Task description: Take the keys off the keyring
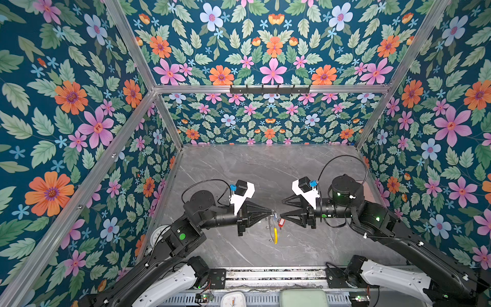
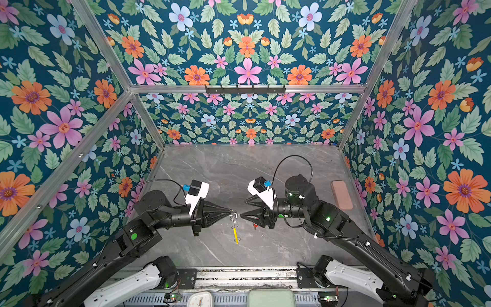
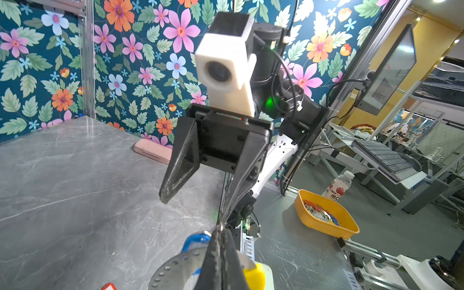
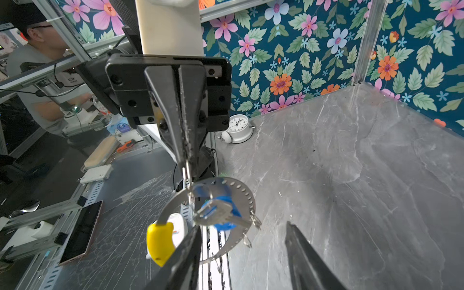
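black, the left arm (image 1: 218,216) and right arm (image 1: 334,208) lay nearly level from either side, so the left gripper (image 1: 273,211) and right gripper (image 1: 281,209) faced tip to tip above the near middle of the table (image 1: 265,170). the left jaws were pinched tight on a small loop (image 4: 187,173) at the top of the keyring (image 4: 244,194). it hung below them, clear of the table, with its yellow section at the end away from the grip. the right jaws stood apart with nothing between them, just beside the ring. the blue key (image 4: 217,211) hung on the ring. the red key (image 1: 281,222) was off it, under the right gripper. it seemed to lie on the table, though i couldn't be sure.

the table was grey and marble-veined, boxed in by floral walls (image 1: 79,119) on aluminium posts (image 1: 132,45). a pink case (image 2: 341,195) lay by the right wall. a white clock (image 4: 238,128) sat at the left edge, mostly hidden behind the left arm in a top view.
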You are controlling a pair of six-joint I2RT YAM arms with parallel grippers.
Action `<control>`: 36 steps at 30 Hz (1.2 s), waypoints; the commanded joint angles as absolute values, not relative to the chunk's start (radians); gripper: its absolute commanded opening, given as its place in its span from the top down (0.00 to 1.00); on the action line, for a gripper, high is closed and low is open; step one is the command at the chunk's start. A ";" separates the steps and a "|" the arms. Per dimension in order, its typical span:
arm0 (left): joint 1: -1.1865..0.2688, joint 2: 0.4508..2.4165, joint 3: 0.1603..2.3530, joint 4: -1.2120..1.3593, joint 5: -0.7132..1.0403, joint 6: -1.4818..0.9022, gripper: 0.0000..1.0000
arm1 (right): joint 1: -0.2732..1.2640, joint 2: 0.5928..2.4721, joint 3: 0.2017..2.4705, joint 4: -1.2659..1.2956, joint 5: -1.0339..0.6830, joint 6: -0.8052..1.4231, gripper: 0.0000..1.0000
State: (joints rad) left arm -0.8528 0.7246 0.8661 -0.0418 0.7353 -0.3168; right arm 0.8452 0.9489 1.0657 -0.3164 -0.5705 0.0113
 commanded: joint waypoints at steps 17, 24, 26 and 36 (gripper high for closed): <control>-0.851 0.711 0.833 0.111 0.750 -0.367 1.00 | 0.917 0.994 1.054 -0.192 -0.573 -0.001 0.56; -0.851 0.706 0.833 0.100 0.701 -0.366 1.00 | 0.921 0.990 1.054 -0.204 -0.580 -0.002 0.70; -0.851 0.710 0.834 0.100 0.704 -0.366 1.00 | 0.921 0.991 1.054 -0.203 -0.581 -0.002 0.75; -0.851 0.710 0.831 0.115 0.683 -0.372 1.00 | 0.923 1.002 1.066 -0.206 -0.611 0.000 1.00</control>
State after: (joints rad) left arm -0.8524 0.7124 0.8307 0.0742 0.6926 -0.3656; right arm 0.9226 1.0016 1.0618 -0.2340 -0.5934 0.0032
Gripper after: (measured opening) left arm 0.050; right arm 0.065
